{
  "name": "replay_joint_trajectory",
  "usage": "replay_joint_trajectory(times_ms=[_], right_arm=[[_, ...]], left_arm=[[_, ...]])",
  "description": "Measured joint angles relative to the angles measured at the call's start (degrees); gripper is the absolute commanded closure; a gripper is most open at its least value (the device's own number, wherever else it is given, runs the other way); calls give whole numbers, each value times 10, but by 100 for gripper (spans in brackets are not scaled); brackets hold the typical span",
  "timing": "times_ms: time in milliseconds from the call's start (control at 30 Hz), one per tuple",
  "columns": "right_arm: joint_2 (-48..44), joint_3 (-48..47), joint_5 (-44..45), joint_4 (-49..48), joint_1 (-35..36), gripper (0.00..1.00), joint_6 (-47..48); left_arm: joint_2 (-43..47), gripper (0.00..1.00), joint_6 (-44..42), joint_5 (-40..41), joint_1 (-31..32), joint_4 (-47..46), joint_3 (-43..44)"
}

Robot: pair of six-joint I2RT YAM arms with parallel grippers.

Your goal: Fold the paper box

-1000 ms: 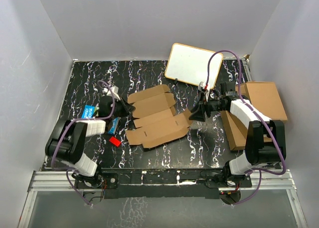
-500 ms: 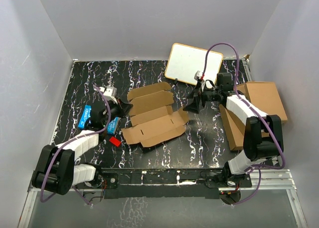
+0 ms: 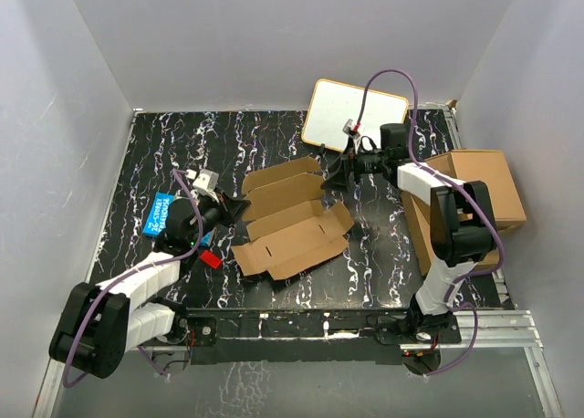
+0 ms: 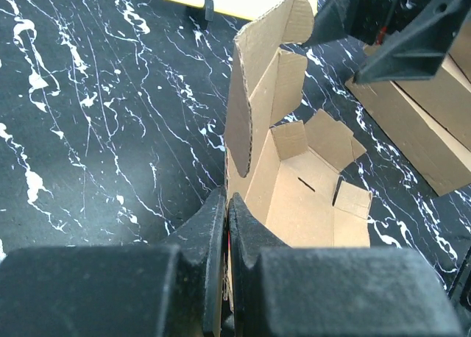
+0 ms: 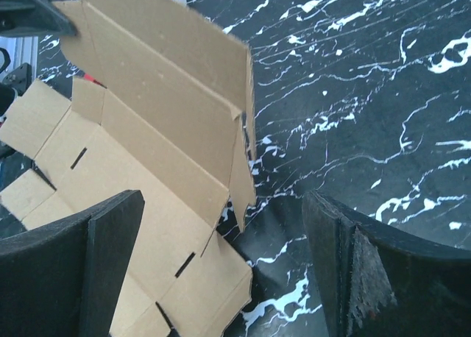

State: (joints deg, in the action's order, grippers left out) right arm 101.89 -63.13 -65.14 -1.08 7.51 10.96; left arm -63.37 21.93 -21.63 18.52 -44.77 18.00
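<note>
The paper box [image 3: 290,224], a brown die-cut cardboard piece, lies partly folded at the table's middle. Its back panel and flaps stand up [image 4: 259,79] and its slotted base lies flat [image 4: 309,204]. My left gripper [image 3: 239,204] is shut on the box's left edge, and the wrist view shows the thin cardboard pinched between the jaws [image 4: 227,208]. At the box's back right corner my right gripper [image 3: 334,175] is open wide. The raised wall's corner [image 5: 239,168] hangs between its spread fingers [image 5: 88,263], and I cannot tell whether it touches them.
A white board with a wooden rim [image 3: 354,119] leans at the back. A pile of larger brown boxes [image 3: 476,199] fills the right side. A blue book [image 3: 162,214] and a small red piece [image 3: 211,259] lie beside my left arm. White walls enclose the table.
My right gripper opened wide and moved back and left to the box's far corner. The left arm shifted while keeping its hold, and the box moved slightly, back panel more raised.
</note>
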Motion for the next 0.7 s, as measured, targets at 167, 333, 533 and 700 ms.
replay_joint_trajectory(times_ms=[167,333,533,700], right_arm=[[30,-39,2,0,9,8,-7],[48,-41,4,2,21,18,-6],[62,-50,-4,10,31,68,5],[63,-50,-21,15,30,92,27]], left_arm=[[2,100,0,-3,3,-7,-4],[7,100,-1,-10,5,-20,-7],[11,100,-1,-24,5,-28,-10],[11,89,-4,-41,7,-34,-11]])
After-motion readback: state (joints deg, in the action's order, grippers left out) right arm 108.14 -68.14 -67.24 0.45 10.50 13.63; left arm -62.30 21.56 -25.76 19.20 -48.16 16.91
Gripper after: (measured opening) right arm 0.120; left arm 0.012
